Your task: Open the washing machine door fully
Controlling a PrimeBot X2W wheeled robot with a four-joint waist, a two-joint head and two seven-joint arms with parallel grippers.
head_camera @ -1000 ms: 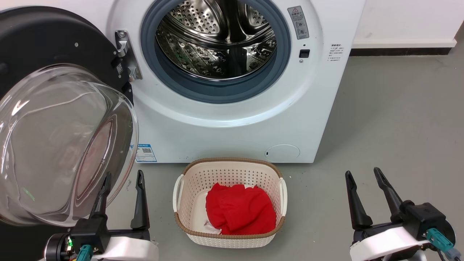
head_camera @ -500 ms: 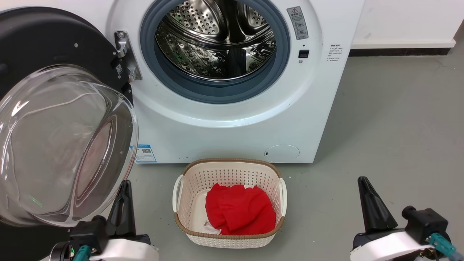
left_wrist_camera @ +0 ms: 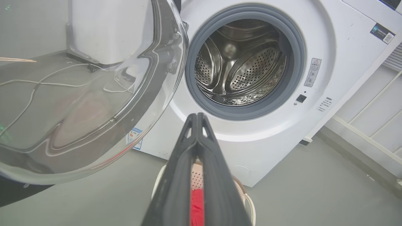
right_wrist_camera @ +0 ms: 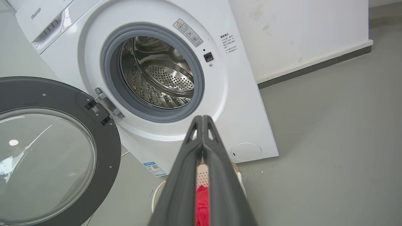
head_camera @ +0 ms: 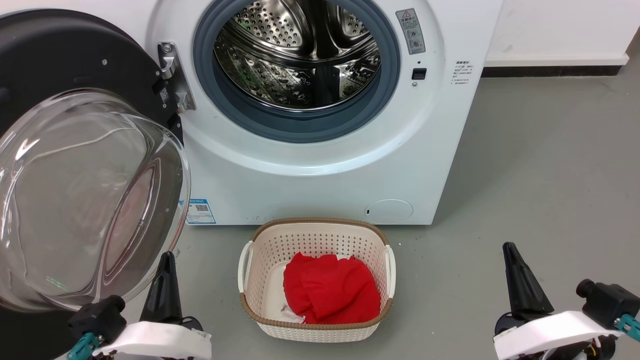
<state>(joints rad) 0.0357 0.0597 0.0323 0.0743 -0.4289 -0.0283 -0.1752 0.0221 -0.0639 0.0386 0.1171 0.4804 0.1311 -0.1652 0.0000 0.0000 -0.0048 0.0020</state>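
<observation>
Glossy glass door (head_camera: 75,200), perforated steel drum (head_camera: 300,55)

Grey floor (head_camera: 550,165) carries the white washing machine (head_camera: 300,192) and a basket (head_camera: 320,332).

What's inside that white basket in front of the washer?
A crumpled red cloth lies in the basket, with a white scrap peeking out beneath it. Anything else under the cloth is covered.

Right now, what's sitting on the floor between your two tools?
A white basket holding a red cloth sits between the left tool and right tool, seen in the head view.
</observation>
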